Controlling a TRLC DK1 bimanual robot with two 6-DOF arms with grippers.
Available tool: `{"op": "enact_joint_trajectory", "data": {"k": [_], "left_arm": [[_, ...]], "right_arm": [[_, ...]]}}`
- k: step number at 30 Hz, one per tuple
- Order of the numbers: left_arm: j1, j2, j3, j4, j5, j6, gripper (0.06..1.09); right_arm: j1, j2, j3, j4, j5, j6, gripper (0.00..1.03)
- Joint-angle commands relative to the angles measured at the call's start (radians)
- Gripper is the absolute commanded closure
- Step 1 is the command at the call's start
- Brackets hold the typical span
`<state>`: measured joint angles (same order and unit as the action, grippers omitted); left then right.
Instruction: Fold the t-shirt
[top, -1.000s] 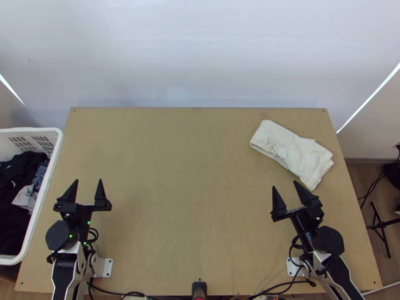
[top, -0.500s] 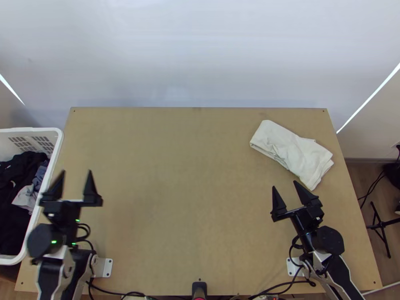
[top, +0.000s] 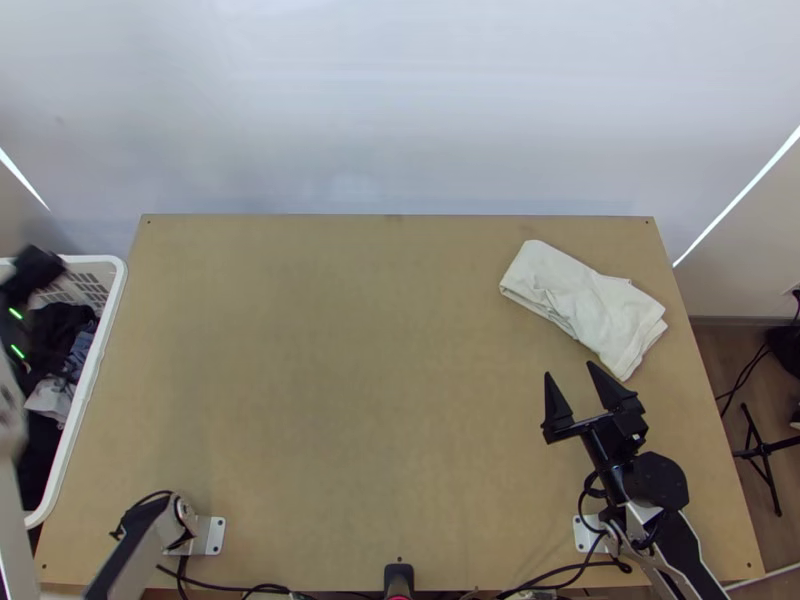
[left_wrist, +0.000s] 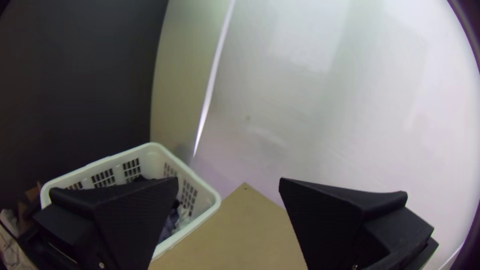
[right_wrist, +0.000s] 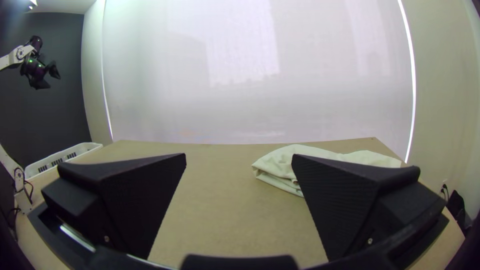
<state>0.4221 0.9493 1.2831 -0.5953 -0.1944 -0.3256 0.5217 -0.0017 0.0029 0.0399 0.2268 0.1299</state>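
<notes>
At the top view's left edge, my left gripper is high over the basket; in the left wrist view the left gripper is open, nothing between its fingers. My right gripper stands open over the table's right part, just short of a white cloth lying folded in a long, layered bundle at the back right. In the right wrist view the right gripper has wide-apart fingers, with the cloth beyond them, untouched.
A white basket at the table's left side holds dark clothes and a light grey piece. Bare wooden table spreads between basket and white cloth. Cables run along the near edge.
My left arm has swung left and lifted off its place over the near left table to above the basket. The right arm and the white cloth have stayed put.
</notes>
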Motion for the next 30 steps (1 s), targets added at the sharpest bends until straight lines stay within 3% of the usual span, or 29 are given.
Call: {"op": "enact_joint_trajectory", "data": {"k": [1,10,17,24,30], "left_arm": [[0.339,0.391,0.366,-0.268,0.064,-0.038,0.11],[0.552,0.661,0.305,-0.322,0.066,0.169,0.11],[0.598,0.743,0.018,-0.040,0.147,0.237,0.10],[0.609,0.861,-0.087,0.158,0.170,0.238,0.10],[0.606,1.010,-0.070,0.239,0.179,0.234,0.11]], "right_arm": [[0.000,0.000,0.000,0.000,0.000,0.000,0.04],[0.000,0.000,0.000,0.000,0.000,0.000,0.04],[0.000,0.000,0.000,0.000,0.000,0.000,0.04],[0.000,0.000,0.000,0.000,0.000,0.000,0.04],[0.000,0.000,0.000,0.000,0.000,0.000,0.04]]}}
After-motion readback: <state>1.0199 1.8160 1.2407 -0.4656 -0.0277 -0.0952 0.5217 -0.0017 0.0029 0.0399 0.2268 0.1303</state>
